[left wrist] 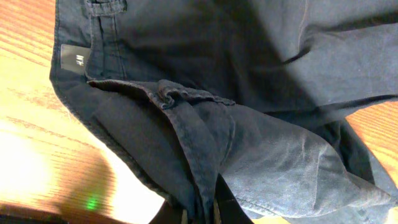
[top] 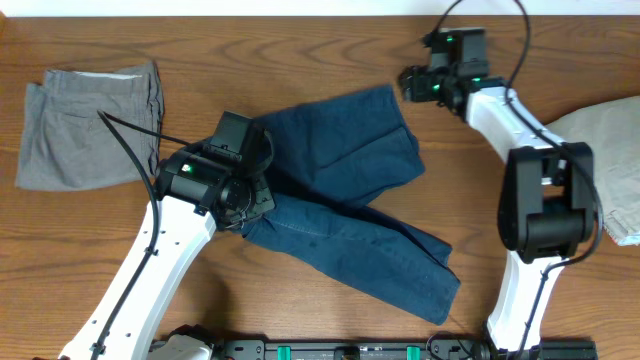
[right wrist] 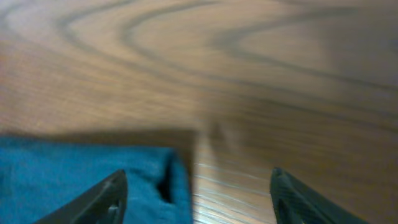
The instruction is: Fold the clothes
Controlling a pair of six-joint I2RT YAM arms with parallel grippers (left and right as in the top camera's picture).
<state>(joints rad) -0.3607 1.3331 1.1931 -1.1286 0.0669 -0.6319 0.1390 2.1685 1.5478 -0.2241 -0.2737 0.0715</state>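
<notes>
The clothes are a dark navy garment with two wide legs, spread across the middle of the table. One leg points up right, the other down right. My left gripper is shut on the waistband fold at the garment's left end. My right gripper hovers open over the hem corner of the upper leg, with nothing between its fingers. The cloth lies under its left finger and bare wood under the right one.
A light grey folded garment lies at the far left. A pale beige garment rests at the right edge, behind the right arm. Bare wood shows along the far side.
</notes>
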